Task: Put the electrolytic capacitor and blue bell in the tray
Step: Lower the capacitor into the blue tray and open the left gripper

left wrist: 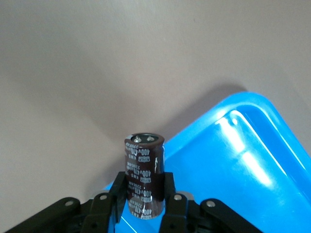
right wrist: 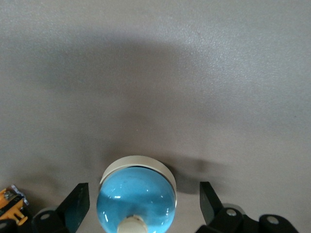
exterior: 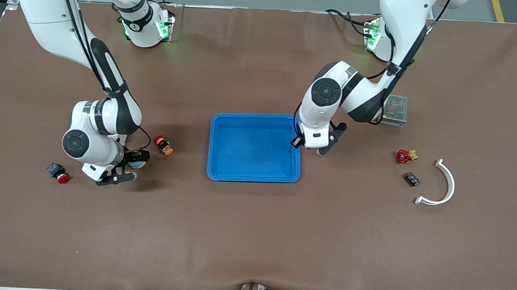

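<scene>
The tray below me is bright blue on a plain brown bench. The capacitor in my black left end effector is dark brown with white print and a dark top with two small silver terminals. Between my right end effector's black fingers sits a glossy sky-blue bell with a cream rim.

The right gripper hangs low over the brown table, its two dark fingers spread wide with clear space on each side of the blue bell; the bell (a glossy blue dome with a pale button on top) sits on a cream base; an orange part shows at the frame's edge
</scene>
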